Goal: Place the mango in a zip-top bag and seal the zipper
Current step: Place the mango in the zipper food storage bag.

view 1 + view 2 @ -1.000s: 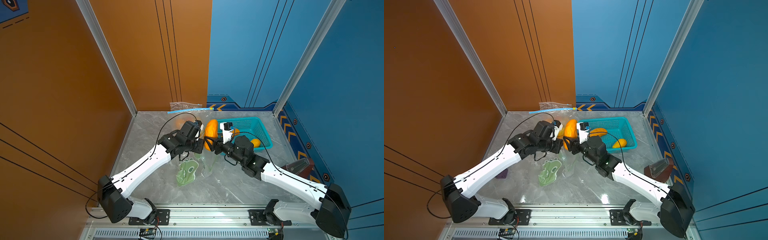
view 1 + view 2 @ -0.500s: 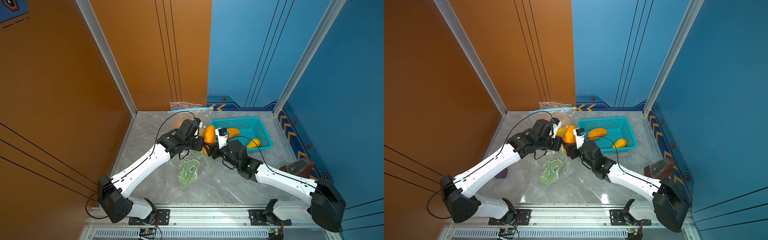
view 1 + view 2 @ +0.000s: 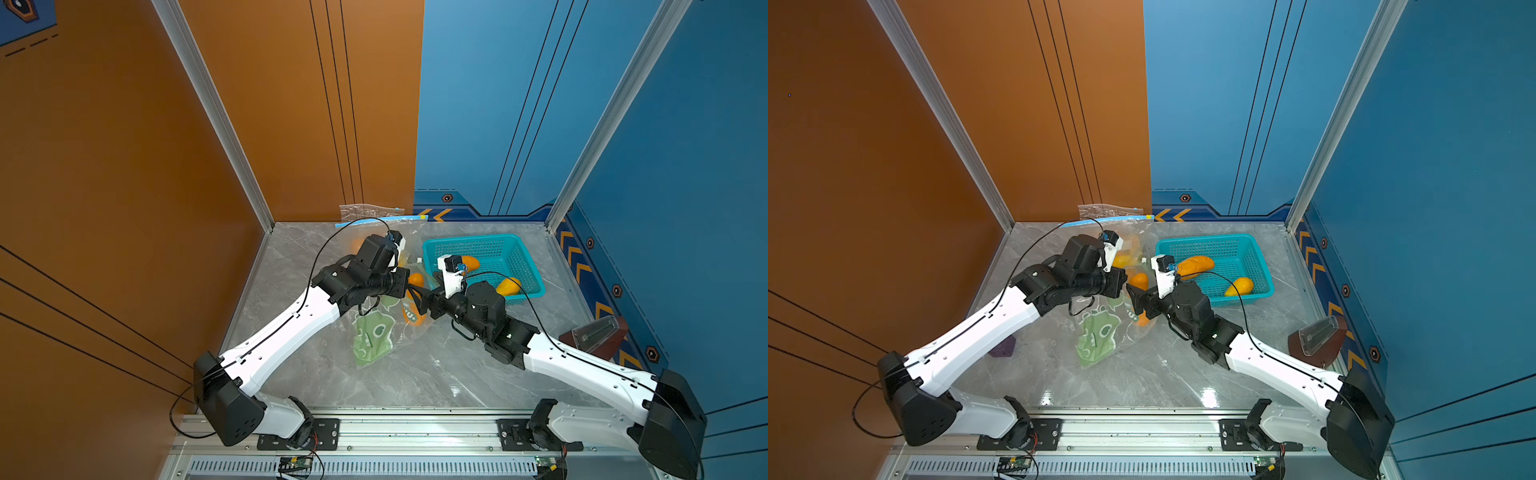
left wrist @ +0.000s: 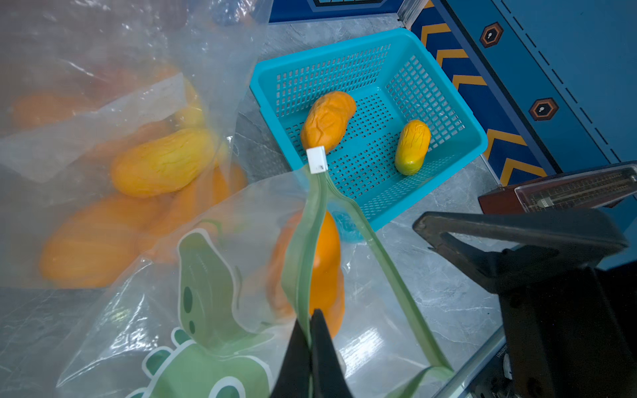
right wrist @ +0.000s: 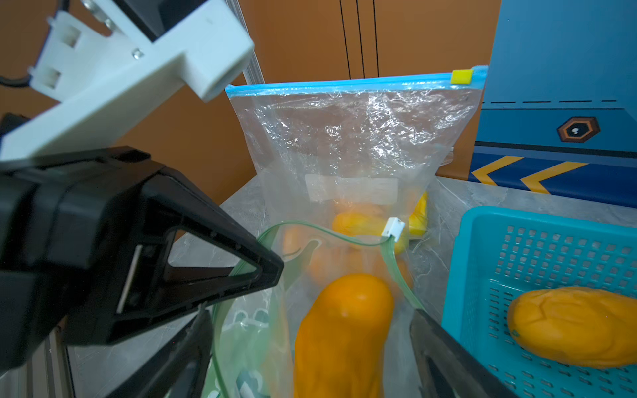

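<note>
Mango [image 5: 341,330] stands end-on in the bag [image 4: 213,282], between the right claw's [image 5: 310,317] parted jaws; left claw [image 4: 312,332] pinches the zipper rim [image 4: 301,241].

Lighting bright, even, from overhead; shadows soft. Glare patch on the table [image 3: 456,390] [image 3: 1208,397] toward 6 o'clock in both top views. Sparkle on the clear bag [image 5: 344,131]. Mango [image 5: 344,337] blurred; close foreground soft. Top-view verticals splay outward.
</note>
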Motion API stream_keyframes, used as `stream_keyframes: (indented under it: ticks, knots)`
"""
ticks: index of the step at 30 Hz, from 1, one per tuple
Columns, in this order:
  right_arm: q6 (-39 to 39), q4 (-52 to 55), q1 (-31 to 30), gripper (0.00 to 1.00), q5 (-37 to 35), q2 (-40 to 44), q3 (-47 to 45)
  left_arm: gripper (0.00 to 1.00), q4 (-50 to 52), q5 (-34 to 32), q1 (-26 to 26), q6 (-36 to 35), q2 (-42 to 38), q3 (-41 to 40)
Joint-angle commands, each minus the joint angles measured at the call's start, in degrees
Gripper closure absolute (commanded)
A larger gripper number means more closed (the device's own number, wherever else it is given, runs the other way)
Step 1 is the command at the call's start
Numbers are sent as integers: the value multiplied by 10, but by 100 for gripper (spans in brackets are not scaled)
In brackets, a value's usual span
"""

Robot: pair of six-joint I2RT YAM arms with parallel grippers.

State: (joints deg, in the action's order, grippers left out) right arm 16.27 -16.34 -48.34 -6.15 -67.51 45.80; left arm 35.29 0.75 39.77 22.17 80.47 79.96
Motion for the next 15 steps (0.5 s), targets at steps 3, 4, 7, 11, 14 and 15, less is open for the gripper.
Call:
stream_keyframes:
  ticks: [3, 4, 7, 11, 14, 15]
  knots:
    - [-14, 85, -3, 12, -53, 39, 34, 100, -14, 7, -4, 3, -14, 10]
    - [-11, 108, -2, 12, -69, 43, 41, 100, -14, 7, -4, 2, -16, 9]
    - [-5, 180, 11, 13, -110, 51, 73, 100, -14, 5, -7, 3, -22, 5]
    - [50, 337, 76, 18, -132, 27, 153, 100, -13, 2, -10, 6, -31, -6]
    - [82, 419, 130, 19, -126, -3, 195, 100, -14, 2, -14, 10, -35, -14]
    - [91, 441, 146, 19, -117, -15, 209, 100, -14, 3, -14, 10, -36, -16]
